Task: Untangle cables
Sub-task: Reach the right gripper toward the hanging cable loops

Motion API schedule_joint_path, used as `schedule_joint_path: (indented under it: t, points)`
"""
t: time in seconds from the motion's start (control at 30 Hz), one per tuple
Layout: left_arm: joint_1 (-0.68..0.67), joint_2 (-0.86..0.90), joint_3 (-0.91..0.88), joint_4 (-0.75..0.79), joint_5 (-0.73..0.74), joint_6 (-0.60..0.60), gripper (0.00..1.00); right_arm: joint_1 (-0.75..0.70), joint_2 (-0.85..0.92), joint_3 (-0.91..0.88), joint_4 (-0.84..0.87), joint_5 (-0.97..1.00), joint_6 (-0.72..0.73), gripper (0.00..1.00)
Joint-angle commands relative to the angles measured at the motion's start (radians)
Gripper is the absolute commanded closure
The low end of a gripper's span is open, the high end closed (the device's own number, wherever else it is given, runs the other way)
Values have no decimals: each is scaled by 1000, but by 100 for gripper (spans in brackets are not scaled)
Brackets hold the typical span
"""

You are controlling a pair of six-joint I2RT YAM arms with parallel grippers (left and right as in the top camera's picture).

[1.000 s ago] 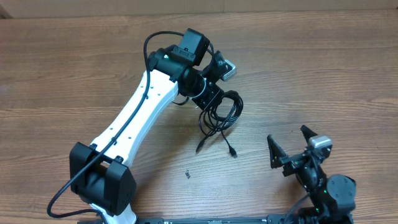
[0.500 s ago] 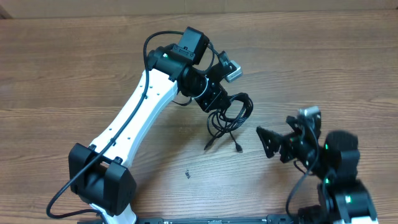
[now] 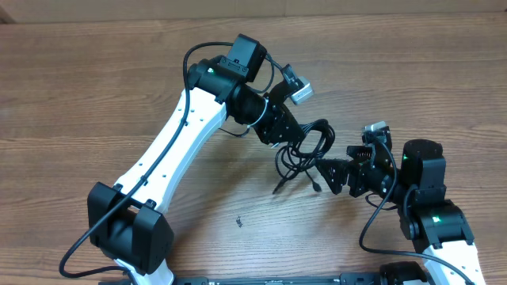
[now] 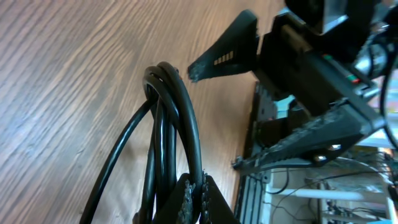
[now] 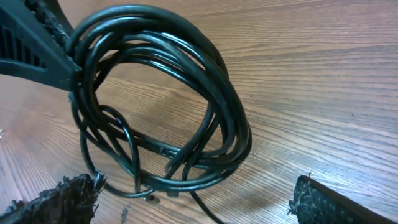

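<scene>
The cables (image 3: 305, 146) are a looped bundle of thin black cords, held above the wooden table with plug ends hanging toward the table at the lower left. My left gripper (image 3: 291, 136) is shut on the bundle; in the left wrist view its jaws (image 4: 198, 196) pinch a black strand of the cables (image 4: 171, 118). My right gripper (image 3: 334, 176) is open just right of the bundle, its fingers spread. In the right wrist view the coil (image 5: 168, 106) fills the frame, with my right gripper (image 5: 193, 202) open below and in front of it, not touching.
A small dark speck (image 3: 238, 222) lies on the wooden table (image 3: 79, 103) below the bundle. The left arm's white links (image 3: 170, 154) cross the table's middle left. The right arm's base (image 3: 432, 222) sits at the lower right.
My left gripper has carried the bundle to the right. My right arm has swung up and left, bringing its open gripper close to the bundle.
</scene>
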Motion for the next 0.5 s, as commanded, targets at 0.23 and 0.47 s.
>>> schedule_joint_path:
  t: [0.23,0.47]
  points:
    - [-6,-27,32,-27,224,23,96,-5,9,35,12,25,3,0]
    - [-6,-27,32,-91,226,24,96,-5,93,35,99,87,14,0]
